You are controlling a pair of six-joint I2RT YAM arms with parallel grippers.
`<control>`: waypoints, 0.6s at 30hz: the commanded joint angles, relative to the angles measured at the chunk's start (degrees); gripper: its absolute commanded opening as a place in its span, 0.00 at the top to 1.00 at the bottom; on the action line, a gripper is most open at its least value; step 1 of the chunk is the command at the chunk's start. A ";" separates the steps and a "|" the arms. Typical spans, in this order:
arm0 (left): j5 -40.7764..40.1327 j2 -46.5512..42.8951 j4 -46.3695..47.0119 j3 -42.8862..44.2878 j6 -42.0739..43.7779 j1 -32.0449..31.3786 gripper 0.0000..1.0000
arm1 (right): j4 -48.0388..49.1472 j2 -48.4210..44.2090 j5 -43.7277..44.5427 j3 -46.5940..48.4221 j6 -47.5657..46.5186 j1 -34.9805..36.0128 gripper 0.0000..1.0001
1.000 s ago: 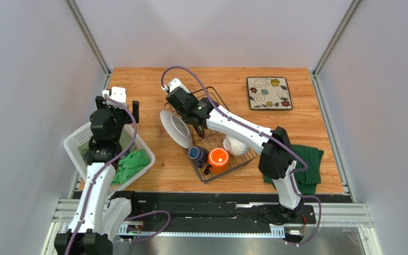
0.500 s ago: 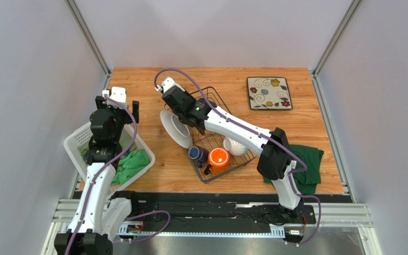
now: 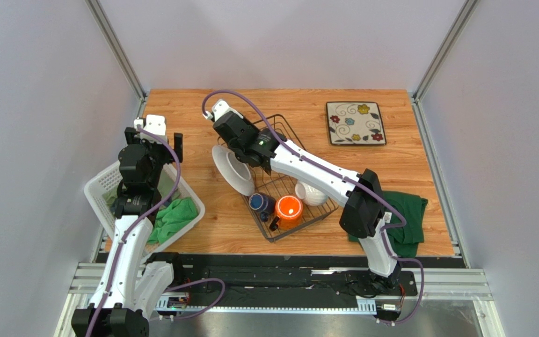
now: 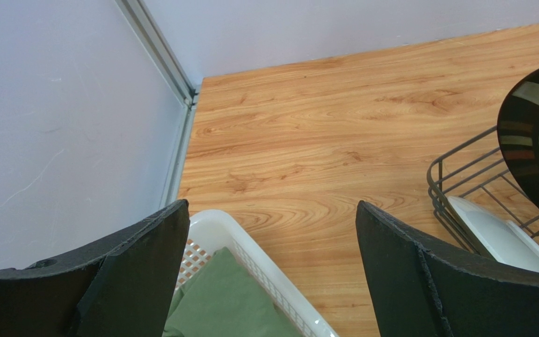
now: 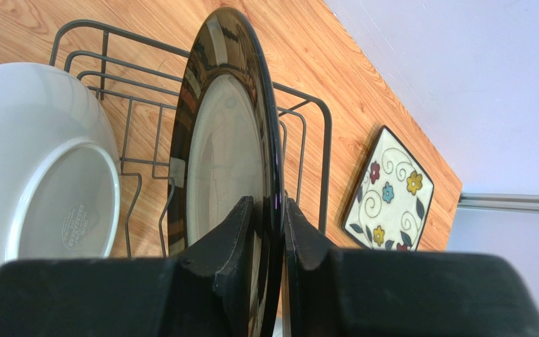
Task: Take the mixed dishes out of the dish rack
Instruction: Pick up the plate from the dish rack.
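Note:
The black wire dish rack (image 3: 279, 184) sits mid-table. My right gripper (image 3: 245, 149) is shut on the rim of an upright round plate with a glossy dark rim (image 5: 226, 140), which stands in the rack's far end (image 5: 300, 126). A round white plate (image 3: 231, 170) leans at the rack's left side. An orange mug (image 3: 289, 208), a dark blue mug (image 3: 259, 203) and a white ribbed bowl (image 3: 312, 192) lie in the near end. The square cream floral plate (image 3: 355, 123) lies flat on the table at far right. My left gripper (image 4: 272, 210) is open and empty above the basket.
A white slotted basket (image 3: 105, 184) holding a green cloth (image 3: 174, 216) stands at the left near edge. Another green cloth (image 3: 404, 210) lies at the right near edge. Grey walls enclose the wooden table.
My right gripper has shifted a little toward the far left with the dark-rimmed plate in its grip. The left arm has not moved.

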 commanded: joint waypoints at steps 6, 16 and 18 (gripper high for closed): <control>-0.45 -1.04 2.16 0.38 -0.75 0.02 0.04 | 4.98 -6.65 6.41 4.83 -2.63 -0.22 1.00; -0.54 -0.95 2.08 0.38 -0.75 0.02 0.04 | 2.87 -7.88 5.00 7.29 -1.22 -0.30 1.00; -0.54 -0.95 2.08 0.38 -0.67 0.02 0.04 | 2.78 -8.32 5.00 7.73 -1.23 -0.30 1.00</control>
